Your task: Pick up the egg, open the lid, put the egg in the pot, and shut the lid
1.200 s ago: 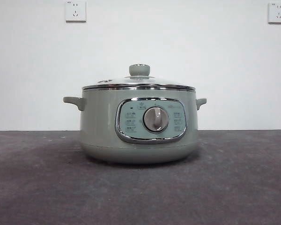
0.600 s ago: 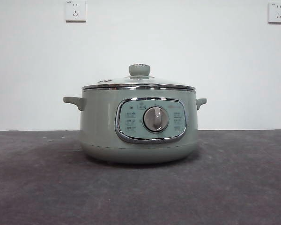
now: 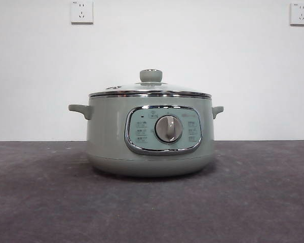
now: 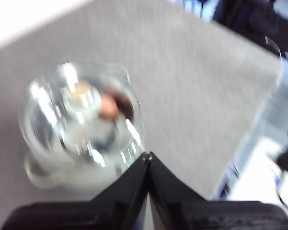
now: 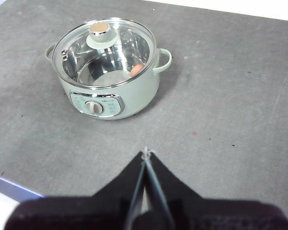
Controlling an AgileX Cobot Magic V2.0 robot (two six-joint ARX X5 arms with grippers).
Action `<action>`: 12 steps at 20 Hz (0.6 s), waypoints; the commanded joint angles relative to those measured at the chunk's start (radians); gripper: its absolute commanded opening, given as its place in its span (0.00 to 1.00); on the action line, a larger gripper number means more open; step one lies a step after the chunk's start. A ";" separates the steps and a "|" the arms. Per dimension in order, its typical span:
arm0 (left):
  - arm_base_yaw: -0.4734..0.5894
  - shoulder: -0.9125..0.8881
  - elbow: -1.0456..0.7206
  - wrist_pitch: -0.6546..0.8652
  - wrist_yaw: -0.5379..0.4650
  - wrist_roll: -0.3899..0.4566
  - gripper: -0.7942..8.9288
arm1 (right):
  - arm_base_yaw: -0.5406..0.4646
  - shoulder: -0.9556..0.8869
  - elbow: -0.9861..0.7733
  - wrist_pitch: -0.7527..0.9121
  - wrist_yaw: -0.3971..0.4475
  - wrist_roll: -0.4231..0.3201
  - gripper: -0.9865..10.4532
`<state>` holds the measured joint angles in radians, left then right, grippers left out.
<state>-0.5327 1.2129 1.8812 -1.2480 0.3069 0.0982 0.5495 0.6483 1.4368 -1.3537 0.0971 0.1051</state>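
Note:
The pale green pot point(image 3: 150, 132) stands on the grey table with its control panel and dial facing the front view. The glass lid point(image 3: 150, 90) sits shut on it, its green knob point(image 3: 151, 75) on top. Through the lid, the right wrist view shows the brown-orange egg point(image 5: 137, 69) lying inside the pot point(image 5: 110, 86). The blurred left wrist view also shows the egg point(image 4: 108, 106) under the lid point(image 4: 81, 120). My left gripper point(image 4: 147, 157) is shut and empty, above and beside the pot. My right gripper point(image 5: 145, 152) is shut and empty, well back from the pot.
The grey table top point(image 3: 253, 202) runs to a white wall with two sockets point(image 3: 81, 11). The table's edge point(image 5: 14, 184) shows near my right gripper. In the left wrist view, dark equipment point(image 4: 249, 19) stands beyond the table's far side.

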 commanded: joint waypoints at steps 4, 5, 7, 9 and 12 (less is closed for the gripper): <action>0.153 -0.083 -0.005 0.208 -0.019 0.146 0.08 | 0.001 -0.003 -0.006 -0.024 0.001 0.000 0.09; 0.206 -0.114 -0.014 0.242 -0.018 0.155 0.08 | 0.001 -0.003 -0.006 -0.024 0.001 0.000 0.09; 0.307 -0.198 -0.079 0.313 -0.012 0.163 0.08 | 0.001 -0.003 -0.006 -0.024 0.001 0.000 0.09; 0.396 -0.314 -0.223 0.417 -0.023 0.190 0.08 | 0.001 -0.003 -0.006 -0.024 0.001 0.000 0.09; 0.487 -0.508 -0.551 0.639 -0.117 0.244 0.08 | 0.001 -0.003 -0.006 -0.024 0.001 0.000 0.09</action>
<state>-0.0486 0.7036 1.3884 -0.6159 0.1963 0.3111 0.5495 0.6483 1.4368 -1.3537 0.0971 0.1051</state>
